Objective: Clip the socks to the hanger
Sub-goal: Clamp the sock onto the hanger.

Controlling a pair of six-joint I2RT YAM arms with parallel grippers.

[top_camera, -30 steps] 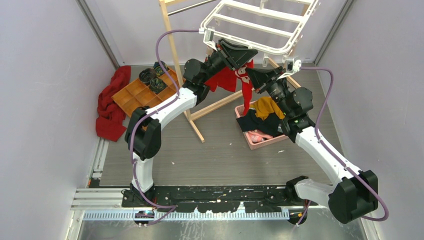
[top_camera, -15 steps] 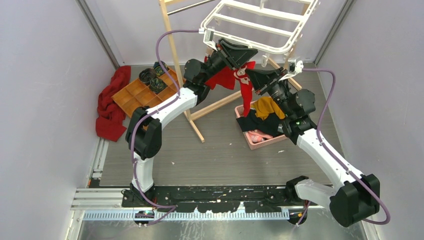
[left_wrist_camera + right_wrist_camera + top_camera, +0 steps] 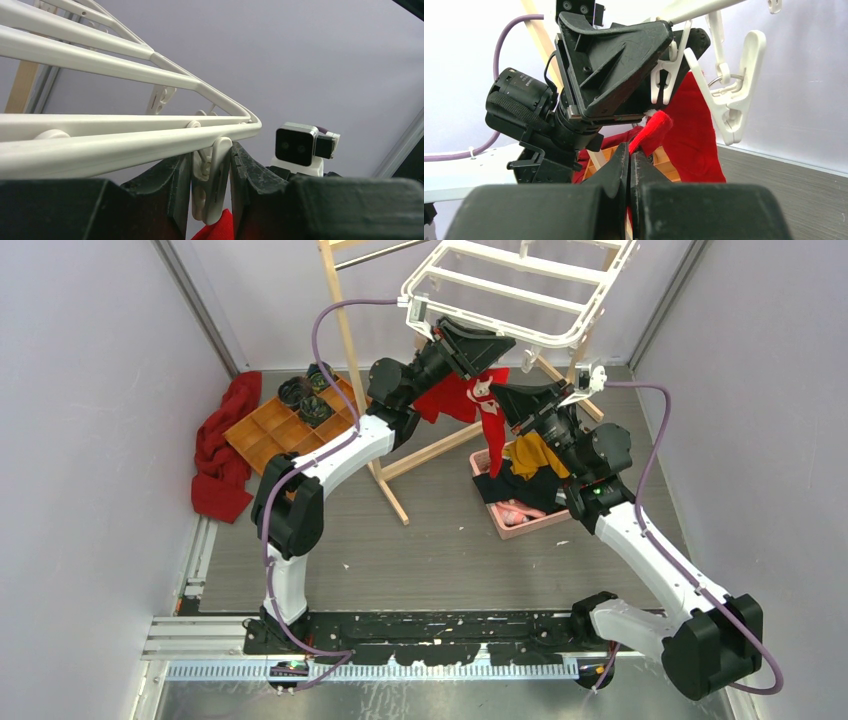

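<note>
The white hanger (image 3: 520, 288) hangs from the wooden rack, with its bars (image 3: 125, 140) close over my left wrist. My left gripper (image 3: 505, 346) (image 3: 210, 157) is shut on one dangling clip (image 3: 214, 180) (image 3: 664, 75), with a finger on each side. A red sock's tip (image 3: 219, 227) sits just under that clip. My right gripper (image 3: 494, 393) (image 3: 629, 148) is shut on this sock's edge (image 3: 655, 125), and the rest of it hangs down (image 3: 492, 435). A second red sock (image 3: 450, 398) (image 3: 696, 135) hangs behind it.
A free white clip (image 3: 739, 100) dangles to the right of the squeezed one. The wooden rack (image 3: 350, 340) stands behind the arms. A compartment tray (image 3: 280, 425) and a dark red cloth (image 3: 225, 440) lie at the left. A pink basket (image 3: 520, 522) holds mustard and dark garments.
My right gripper has barely moved, still holding the sock's edge. The left gripper has stayed on the clip.
</note>
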